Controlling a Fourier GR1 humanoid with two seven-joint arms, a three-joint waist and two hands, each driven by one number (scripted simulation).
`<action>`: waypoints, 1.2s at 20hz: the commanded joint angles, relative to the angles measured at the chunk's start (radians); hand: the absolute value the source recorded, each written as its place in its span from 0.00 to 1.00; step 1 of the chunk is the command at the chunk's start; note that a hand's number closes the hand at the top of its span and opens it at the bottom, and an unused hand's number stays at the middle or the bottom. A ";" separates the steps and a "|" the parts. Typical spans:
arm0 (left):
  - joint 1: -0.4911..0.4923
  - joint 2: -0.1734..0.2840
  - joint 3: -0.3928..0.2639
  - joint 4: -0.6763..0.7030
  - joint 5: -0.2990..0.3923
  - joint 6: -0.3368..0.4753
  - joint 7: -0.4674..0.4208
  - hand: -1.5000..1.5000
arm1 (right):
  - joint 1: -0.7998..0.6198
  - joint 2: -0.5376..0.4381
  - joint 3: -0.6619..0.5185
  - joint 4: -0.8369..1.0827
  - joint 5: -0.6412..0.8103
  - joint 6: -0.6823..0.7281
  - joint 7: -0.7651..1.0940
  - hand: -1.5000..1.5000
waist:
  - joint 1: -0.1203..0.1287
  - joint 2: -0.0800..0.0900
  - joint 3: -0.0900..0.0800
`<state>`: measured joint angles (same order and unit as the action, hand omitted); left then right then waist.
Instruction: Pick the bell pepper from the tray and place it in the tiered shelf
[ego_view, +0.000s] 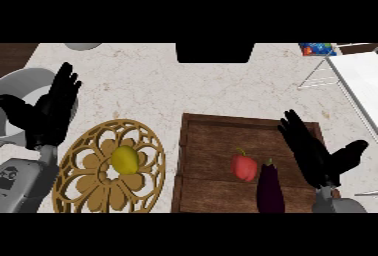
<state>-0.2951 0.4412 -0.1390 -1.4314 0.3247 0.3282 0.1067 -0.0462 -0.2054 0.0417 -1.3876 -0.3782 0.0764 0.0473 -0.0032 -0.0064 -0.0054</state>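
On the marble bench (221, 85) sits a wooden tray (214, 150) holding the red bell pepper (244, 167), long axis up-down in view, stem pointing away from the robot. Just right, the right robot hand (314, 152) hovers with fingers straight; the left robot hand (52, 112) rests released.

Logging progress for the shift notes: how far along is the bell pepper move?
Nothing looks done yet: the red bell pepper lies on the wooden tray, beside the eggplant. In hand: nothing; the right hand is open over the tray's right side, near the pepper, and the left hand rests open at the left. Left to do: grasp the pepper and carry it to the white tiered shelf at the upper right.
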 joint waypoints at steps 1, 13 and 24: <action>0.023 -0.024 -0.006 -0.008 -0.013 -0.023 -0.010 0.50 | -0.005 -0.017 0.010 -0.069 0.112 -0.079 -0.042 1.00 | 0.000 0.005 0.005; 0.078 -0.067 -0.036 -0.017 -0.013 -0.087 -0.035 0.50 | -0.062 -0.089 0.016 -0.449 0.410 -0.374 0.093 0.00 | -0.003 0.005 0.005; 0.046 -0.009 0.009 -0.036 0.026 -0.138 0.037 0.50 | -0.153 -0.356 0.287 -0.706 0.631 -0.095 0.796 0.00 | 0.006 0.000 -0.004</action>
<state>-0.2489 0.4308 -0.1287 -1.4709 0.3482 0.2029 0.1427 -0.1583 -0.4634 0.2630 -2.0701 0.2044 -0.1376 0.6398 -0.0047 -0.0066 -0.0056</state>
